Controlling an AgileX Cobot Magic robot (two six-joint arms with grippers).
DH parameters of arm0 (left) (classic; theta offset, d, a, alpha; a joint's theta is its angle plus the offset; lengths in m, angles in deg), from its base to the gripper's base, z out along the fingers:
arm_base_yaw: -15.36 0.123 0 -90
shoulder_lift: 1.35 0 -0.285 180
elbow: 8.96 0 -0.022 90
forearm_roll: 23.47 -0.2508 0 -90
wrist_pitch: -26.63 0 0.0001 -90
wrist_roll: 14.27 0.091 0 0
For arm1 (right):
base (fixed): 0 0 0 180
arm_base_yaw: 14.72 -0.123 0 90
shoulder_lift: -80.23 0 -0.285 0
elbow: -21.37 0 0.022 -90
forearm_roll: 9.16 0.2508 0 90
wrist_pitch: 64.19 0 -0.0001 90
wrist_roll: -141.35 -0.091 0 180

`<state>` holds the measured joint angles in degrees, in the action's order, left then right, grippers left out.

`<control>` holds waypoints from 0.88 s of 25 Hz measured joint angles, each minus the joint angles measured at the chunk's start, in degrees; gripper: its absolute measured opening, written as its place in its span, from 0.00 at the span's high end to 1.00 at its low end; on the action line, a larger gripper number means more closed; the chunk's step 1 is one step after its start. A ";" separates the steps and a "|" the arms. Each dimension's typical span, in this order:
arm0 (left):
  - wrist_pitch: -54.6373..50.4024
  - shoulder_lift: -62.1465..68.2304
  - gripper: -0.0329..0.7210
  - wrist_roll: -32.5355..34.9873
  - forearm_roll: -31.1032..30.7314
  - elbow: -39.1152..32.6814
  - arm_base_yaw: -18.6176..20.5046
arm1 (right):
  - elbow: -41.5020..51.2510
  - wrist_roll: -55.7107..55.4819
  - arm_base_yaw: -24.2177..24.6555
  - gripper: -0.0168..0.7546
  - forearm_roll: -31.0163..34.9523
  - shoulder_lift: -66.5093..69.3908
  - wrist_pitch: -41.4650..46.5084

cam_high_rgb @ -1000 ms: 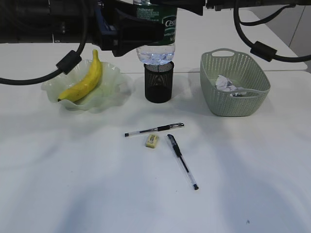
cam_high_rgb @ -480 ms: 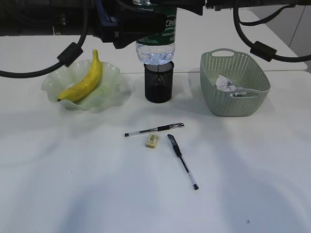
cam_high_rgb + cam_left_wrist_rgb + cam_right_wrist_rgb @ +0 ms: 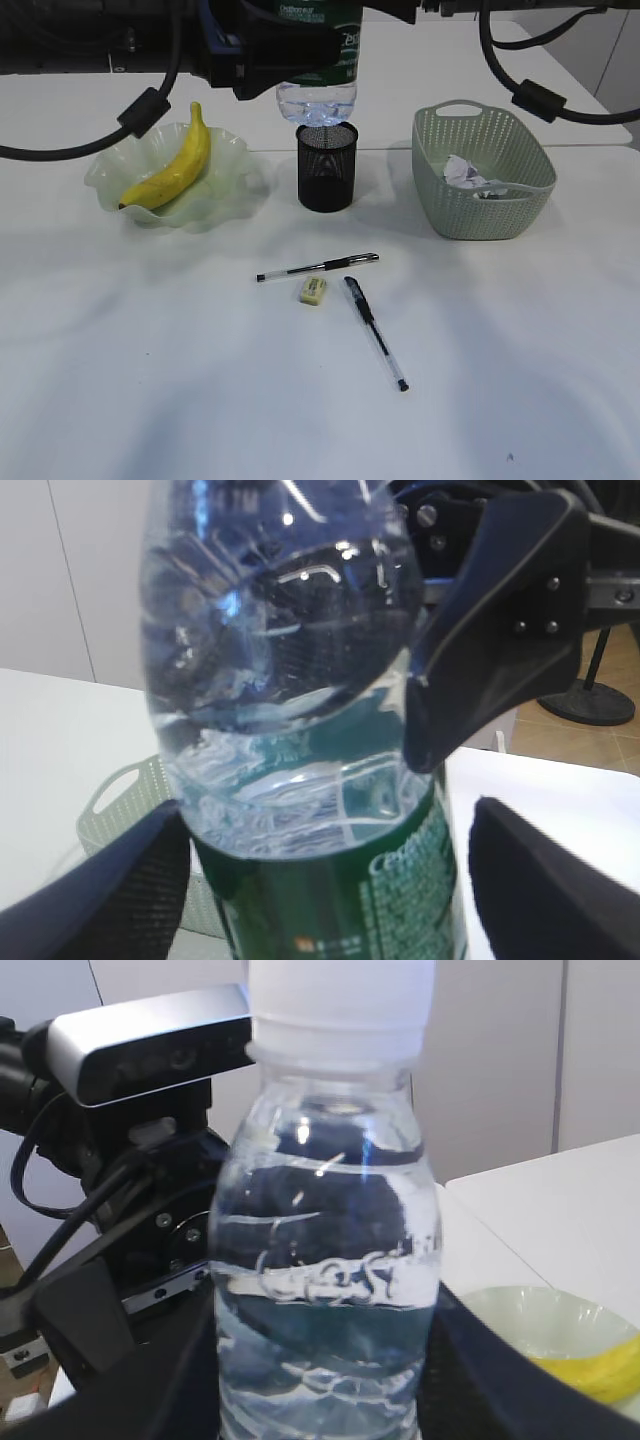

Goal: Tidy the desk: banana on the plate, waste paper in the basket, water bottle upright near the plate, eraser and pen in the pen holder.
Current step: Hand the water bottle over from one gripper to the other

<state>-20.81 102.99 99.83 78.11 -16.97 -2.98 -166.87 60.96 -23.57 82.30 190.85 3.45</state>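
High in front of the black mesh pen holder (image 3: 326,168) hangs the water bottle (image 3: 318,95), upright with its clear bottom down. My right gripper (image 3: 325,1380) is shut on it, both fingers pressed to its sides. My left gripper (image 3: 325,880) stands open around the green label, with a gap at its right finger (image 3: 540,880). The banana (image 3: 172,165) lies in the wavy green plate (image 3: 235,160). The waste paper (image 3: 468,175) sits inside the sage-green basket (image 3: 482,200). On the desk (image 3: 150,350) lie the eraser (image 3: 313,290) and two pens (image 3: 318,267), (image 3: 375,330).
The plate, the pen holder and the basket stand in a row across the back of the desk. Black cables and both arms fill the top of the exterior view. The wide front half of the tabletop holds only the pens and the eraser.
The bottle has risen a little and still hangs in front of the pen holder's rim. Both grippers rose with it. Everything on the desk stays put.
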 joint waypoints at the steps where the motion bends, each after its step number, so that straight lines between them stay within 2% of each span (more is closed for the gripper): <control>1: 0.00 0.00 0.15 0.00 0.00 0.00 0.00 | 0.00 0.00 0.00 0.50 0.00 0.00 0.00; 17: 0.88 1.69 0.17 0.00 0.00 1.54 -1.37 | 0.00 -0.09 -1.28 0.50 0.00 0.00 -0.13; 22: 0.99 1.69 0.24 -0.20 0.00 1.54 -1.40 | 0.00 -0.09 -1.28 0.50 0.00 0.00 -0.35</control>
<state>-19.82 104.68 99.63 78.11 -15.43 -4.38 -166.87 60.86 -24.85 82.30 190.85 3.10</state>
